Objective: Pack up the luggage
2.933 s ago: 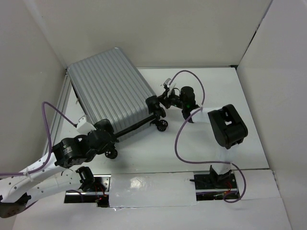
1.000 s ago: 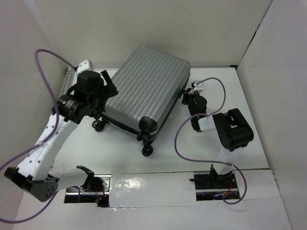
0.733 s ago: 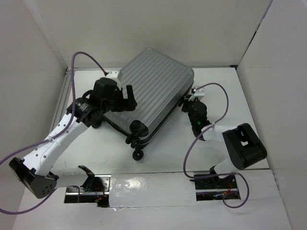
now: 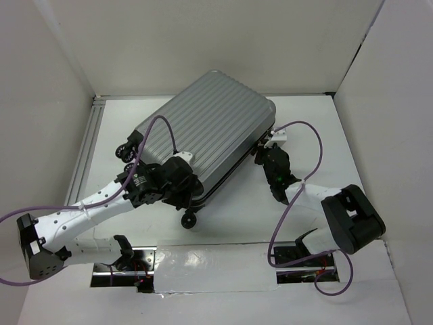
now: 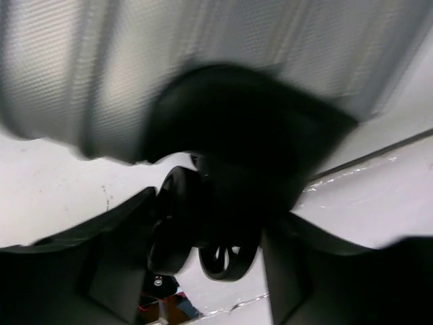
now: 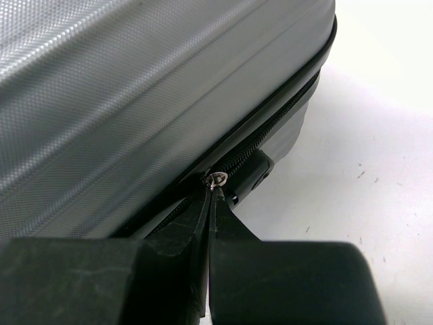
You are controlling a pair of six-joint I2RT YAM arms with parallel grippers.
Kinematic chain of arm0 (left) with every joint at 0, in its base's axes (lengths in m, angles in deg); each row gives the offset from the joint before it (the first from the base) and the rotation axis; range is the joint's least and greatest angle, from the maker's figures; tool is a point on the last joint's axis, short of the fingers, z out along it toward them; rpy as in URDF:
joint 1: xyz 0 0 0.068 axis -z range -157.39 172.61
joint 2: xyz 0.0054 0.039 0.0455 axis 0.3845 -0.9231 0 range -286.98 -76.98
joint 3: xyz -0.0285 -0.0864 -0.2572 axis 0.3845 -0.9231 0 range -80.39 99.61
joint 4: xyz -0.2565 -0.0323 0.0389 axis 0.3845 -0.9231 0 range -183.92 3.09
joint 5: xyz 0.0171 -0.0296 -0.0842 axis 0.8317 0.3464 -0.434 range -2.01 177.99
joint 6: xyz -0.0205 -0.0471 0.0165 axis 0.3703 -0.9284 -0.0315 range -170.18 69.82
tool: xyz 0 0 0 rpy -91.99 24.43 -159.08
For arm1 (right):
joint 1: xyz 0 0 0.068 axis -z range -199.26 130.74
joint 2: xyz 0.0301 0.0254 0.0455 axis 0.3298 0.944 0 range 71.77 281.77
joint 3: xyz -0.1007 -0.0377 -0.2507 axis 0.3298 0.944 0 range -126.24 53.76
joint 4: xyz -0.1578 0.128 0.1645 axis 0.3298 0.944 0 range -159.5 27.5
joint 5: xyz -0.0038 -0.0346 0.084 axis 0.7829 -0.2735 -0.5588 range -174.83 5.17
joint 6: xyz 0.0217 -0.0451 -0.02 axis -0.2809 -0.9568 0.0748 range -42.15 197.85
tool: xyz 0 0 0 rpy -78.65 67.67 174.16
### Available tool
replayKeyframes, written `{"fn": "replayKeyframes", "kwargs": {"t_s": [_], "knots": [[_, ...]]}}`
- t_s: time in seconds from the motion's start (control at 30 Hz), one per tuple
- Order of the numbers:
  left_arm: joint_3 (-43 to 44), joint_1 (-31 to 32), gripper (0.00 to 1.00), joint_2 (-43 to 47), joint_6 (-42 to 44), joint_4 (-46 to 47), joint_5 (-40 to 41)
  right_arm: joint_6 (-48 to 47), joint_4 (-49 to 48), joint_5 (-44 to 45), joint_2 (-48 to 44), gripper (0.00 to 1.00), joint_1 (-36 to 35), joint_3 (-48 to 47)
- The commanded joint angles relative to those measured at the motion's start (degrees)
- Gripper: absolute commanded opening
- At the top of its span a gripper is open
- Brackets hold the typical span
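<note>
My left gripper (image 4: 183, 184) is sitting at the near corner of the luggage. Its fingers are spread and are straddling a small black caster wheel (image 5: 224, 254). The left wrist view is blurred, so I cannot tell whether the pads are touching the wheel housing. This is the main change: a moment ago this arm was already at the wheeled end of the case, and it has now shifted a little sideways and turned at the wrist.

The large silver-grey ribbed hard-shell suitcase (image 4: 210, 128) is lying flat and closed on the white table (image 4: 237, 220). It is running diagonally from the near left to the far right, and it has turned from its earlier heading.

Further out, my right gripper (image 6: 211, 196) is staying on the right-hand edge of the case. Its fingers are pressed together and are pinching the small silver zip pull (image 6: 216, 179), which is sitting on the black zip track (image 6: 274, 128).

In my judgement, the left gripper is now bracing the case while the right one is preparing to draw the slider. The frames are not showing the direction of travel, or whether anything is packed inside.
</note>
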Motion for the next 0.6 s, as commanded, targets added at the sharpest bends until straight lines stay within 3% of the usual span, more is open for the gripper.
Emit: {"fn": "replayKeyframes", "kwargs": {"t_s": [0.0, 0.03, 0.07, 0.1, 0.13, 0.3, 0.47, 0.57], "knots": [[0.55, 0.86, 0.67, -0.09, -1.93, -3.31, 3.21, 1.29, -5.91, 0.73, -3.79, 0.00, -1.62, -0.35], [-0.06, 0.86, 0.46, -0.61, -2.54, -3.31, 3.91, 1.29, -5.91, 1.35, -3.79, 0.00, -1.62, -0.35], [-0.07, 0.86, 0.34, -1.49, -2.54, -3.91, 3.91, 1.29, -5.91, 1.87, -3.79, 0.00, -1.62, -0.35], [-0.07, 0.86, 0.13, -1.50, -2.54, -3.92, 3.91, 1.29, -5.91, 3.27, -3.79, 0.00, -1.62, -0.35], [-0.07, 0.34, 0.00, -3.07, -6.37, -7.75, 6.53, 1.81, -5.13, 5.11, -3.00, 0.00, -1.10, -1.66], [-0.94, -1.50, 0.00, -3.26, -12.73, -12.18, 9.72, 9.26, -2.66, 15.83, 1.39, 0.00, 2.92, -3.17], [-5.16, -7.73, 0.00, 0.52, -12.82, -11.05, 6.30, 10.08, -5.47, 15.15, 6.83, 0.00, 10.58, -7.38], [-6.22, -9.68, 0.00, 1.93, -12.12, -10.42, 4.63, 8.69, -7.05, 9.02, 9.21, 0.00, 15.33, -10.53]]}}
